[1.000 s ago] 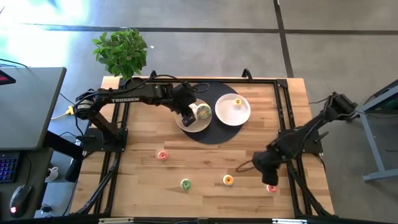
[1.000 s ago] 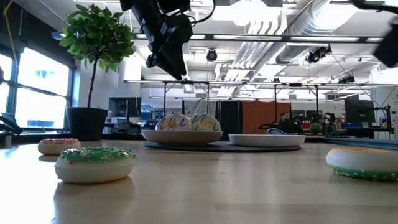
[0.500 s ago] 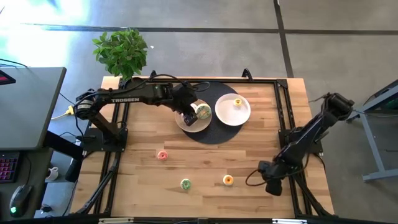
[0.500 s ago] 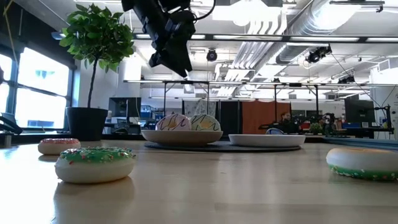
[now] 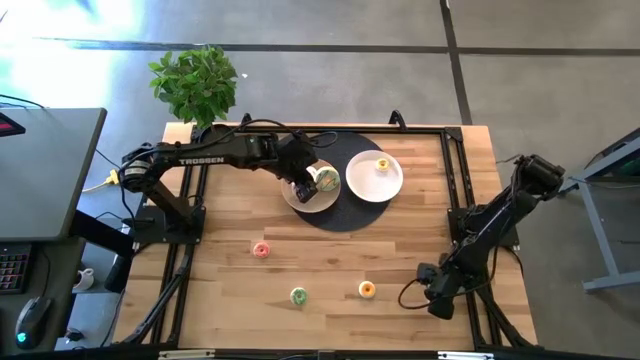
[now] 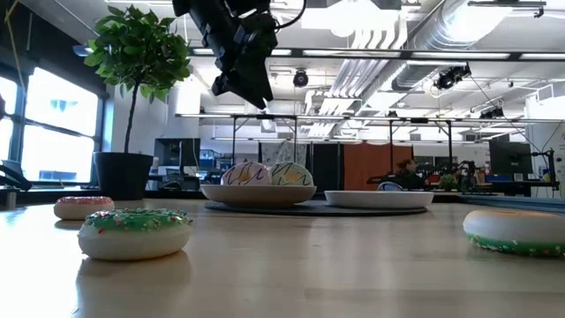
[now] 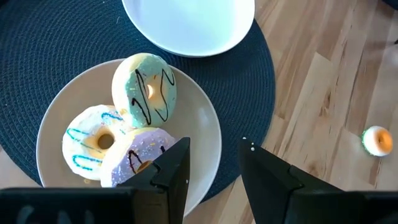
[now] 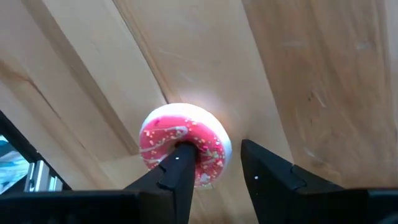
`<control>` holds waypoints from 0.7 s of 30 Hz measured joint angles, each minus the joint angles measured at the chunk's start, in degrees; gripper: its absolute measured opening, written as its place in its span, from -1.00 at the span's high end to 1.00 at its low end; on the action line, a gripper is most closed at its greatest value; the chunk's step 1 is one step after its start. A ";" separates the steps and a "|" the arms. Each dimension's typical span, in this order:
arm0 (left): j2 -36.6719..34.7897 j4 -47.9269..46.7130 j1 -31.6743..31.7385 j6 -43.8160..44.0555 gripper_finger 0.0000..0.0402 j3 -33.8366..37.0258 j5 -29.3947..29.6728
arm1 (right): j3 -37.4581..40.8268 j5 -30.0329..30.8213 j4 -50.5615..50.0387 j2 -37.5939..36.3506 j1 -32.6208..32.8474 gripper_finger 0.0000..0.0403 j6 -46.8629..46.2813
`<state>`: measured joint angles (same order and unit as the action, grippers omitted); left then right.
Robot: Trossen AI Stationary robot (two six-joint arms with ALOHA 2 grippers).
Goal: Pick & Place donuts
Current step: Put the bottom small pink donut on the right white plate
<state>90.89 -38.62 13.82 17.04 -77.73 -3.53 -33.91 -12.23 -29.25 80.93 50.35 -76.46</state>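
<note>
My right gripper (image 5: 440,300) is open, low over the table's near right corner. It points down over a pink-iced mini donut (image 8: 183,149) that lies flat on the wood; the arm hides this donut in the high view. My left gripper (image 5: 303,188) is open and empty, well above the cream plate (image 7: 205,124). That plate holds three larger donuts (image 7: 146,90). A yellow mini donut (image 5: 382,164) lies on the white plate (image 5: 375,180). Pink (image 5: 262,250), green (image 5: 298,296) and orange (image 5: 367,290) mini donuts lie flat on the table. My right gripper comes at the pink-iced donut from above, pointing down. One fingertip (image 8: 177,158) stands at the donut's hole and the other outside its rim (image 8: 221,149), so one side of the ring lies between them. I cannot tell whether either finger touches it.
Both plates sit on a round dark mat (image 5: 340,215) at the table's far middle. A black frame (image 5: 465,210) runs along the table's sides. A potted plant (image 5: 195,85) stands beyond the far left corner. Bare wood lies between the mat and the loose donuts.
My right gripper has gone toward the table's near edge and down onto the pink-iced donut, which now lies hidden beneath it in the high view. The donuts have stayed where they were.
</note>
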 joint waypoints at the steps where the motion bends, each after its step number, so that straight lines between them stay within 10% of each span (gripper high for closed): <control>1: 0.00 0.01 0.00 0.00 0.33 0.00 0.00 | 0.00 0.22 0.14 0.00 0.00 0.39 0.59; 11: 0.00 -0.50 0.04 -0.29 0.33 0.00 0.56 | -0.22 6.46 0.67 -0.70 -0.42 0.92 3.43; 21: -1.68 -5.26 0.09 0.17 0.33 -0.11 14.44 | -0.20 50.38 0.33 -9.08 -10.15 0.96 15.08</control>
<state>89.21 -43.88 13.91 17.21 -77.84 10.91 -34.11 38.15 -28.93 71.85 40.20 -61.37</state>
